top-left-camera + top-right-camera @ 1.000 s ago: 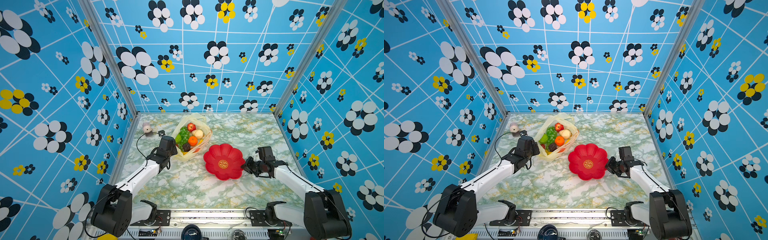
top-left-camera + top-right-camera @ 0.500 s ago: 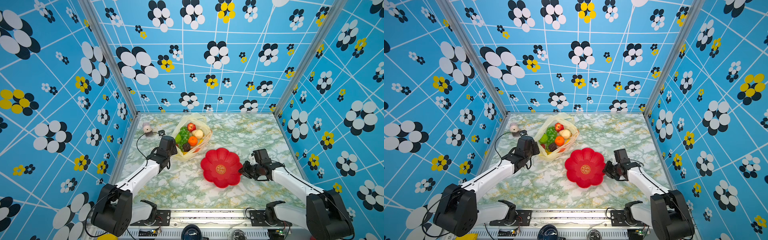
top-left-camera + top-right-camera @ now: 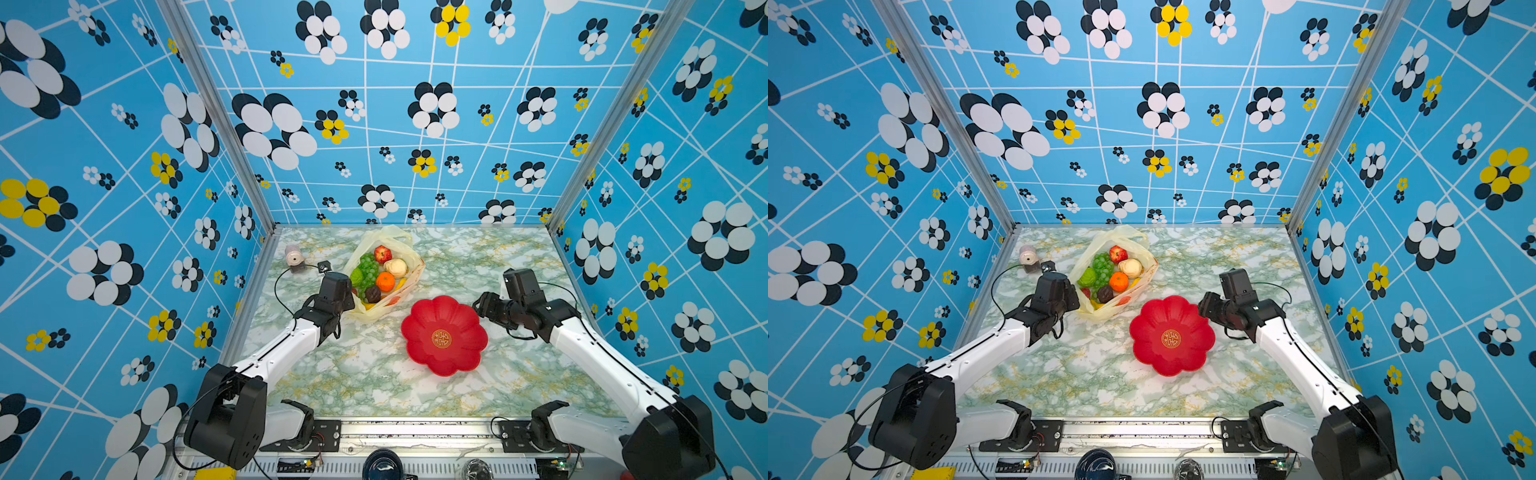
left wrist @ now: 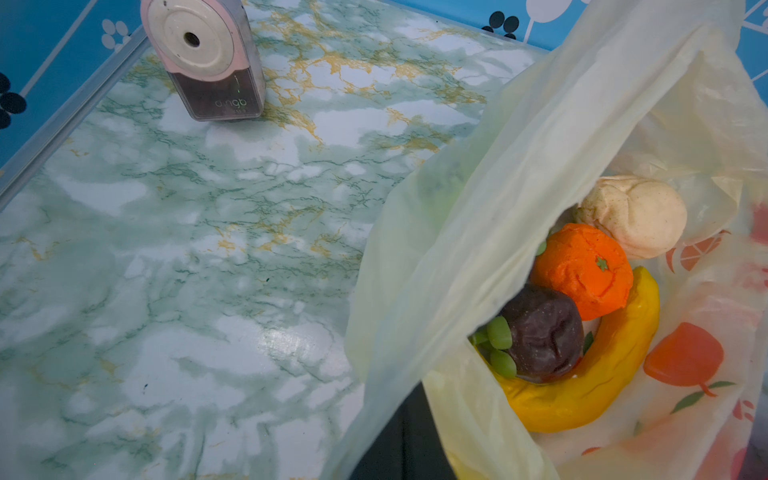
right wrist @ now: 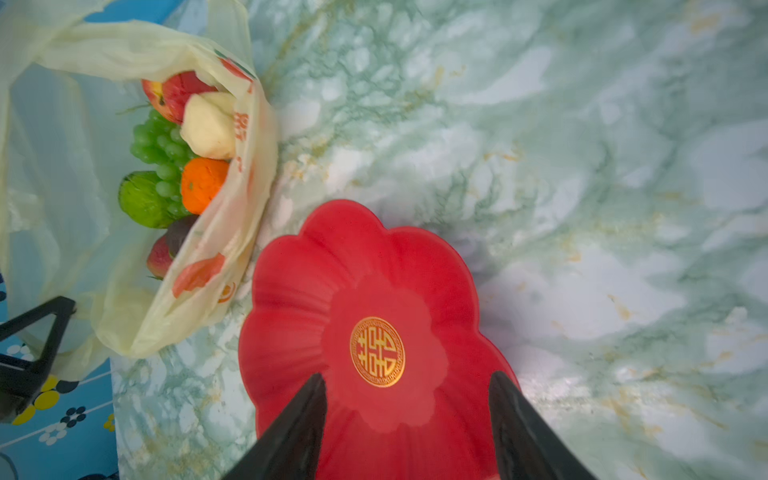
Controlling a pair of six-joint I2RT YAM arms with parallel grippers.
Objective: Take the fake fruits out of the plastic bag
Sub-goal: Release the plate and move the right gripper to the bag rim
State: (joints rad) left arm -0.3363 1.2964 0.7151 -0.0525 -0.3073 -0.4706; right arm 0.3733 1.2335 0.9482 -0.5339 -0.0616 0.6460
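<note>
Several fake fruits are lying in the crinkly pale-yellow plastic bag, centre-left in both top views; the left gripper is clamping its rim, the right gripper is hanging spread over the red plate.

Left gripper clamped closed, right gripper jaws apart

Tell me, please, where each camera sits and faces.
Top views: high in front, looking down on the table; both arms show.
Left wrist: behind the left hand, facing into the plastic bag; one dark finger shows.
Right wrist: behind the right hand, facing the red plate; both fingers show.
Both wrist views share the orange.
</note>
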